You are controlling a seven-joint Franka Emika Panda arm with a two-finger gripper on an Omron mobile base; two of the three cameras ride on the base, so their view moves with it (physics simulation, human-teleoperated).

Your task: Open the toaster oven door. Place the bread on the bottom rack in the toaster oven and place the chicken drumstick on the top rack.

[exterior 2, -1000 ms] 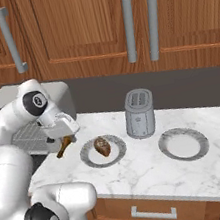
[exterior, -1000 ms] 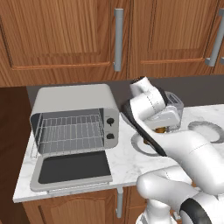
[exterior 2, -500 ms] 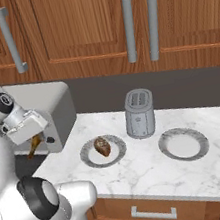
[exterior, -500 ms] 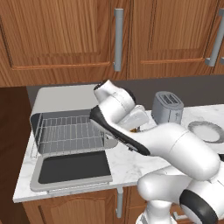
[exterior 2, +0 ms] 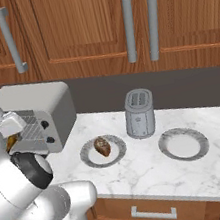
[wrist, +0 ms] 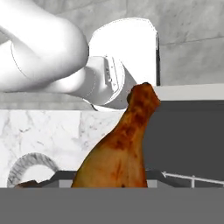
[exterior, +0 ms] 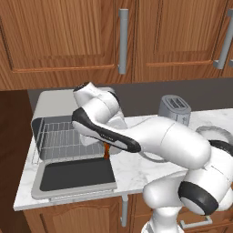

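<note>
The toaster oven (exterior: 53, 105) stands at the counter's left end with its door (exterior: 75, 178) folded down flat. Wire shelves (exterior: 63, 139) show in its cavity; I cannot tell the top rack from the bottom rack. My gripper (exterior 2: 12, 137) is shut on the chicken drumstick (wrist: 122, 148), thick end in the grip and bone end pointing away. It hangs just right of the oven's opening, above the door's right edge, and an orange sliver of drumstick (exterior: 106, 152) shows under my forearm. The bread (exterior 2: 102, 146) lies on a grey plate (exterior 2: 90, 158).
A small two-slot toaster (exterior 2: 139, 113) stands behind the plates. An empty grey plate (exterior 2: 183, 144) lies to its right. Wooden cabinets with bar handles (exterior 2: 129, 25) hang above the counter. The counter's front edge runs just below the open door.
The arm has swung left from the plate area to the front of the open oven, carrying the drumstick with it. The bread and plates have stayed put.
</note>
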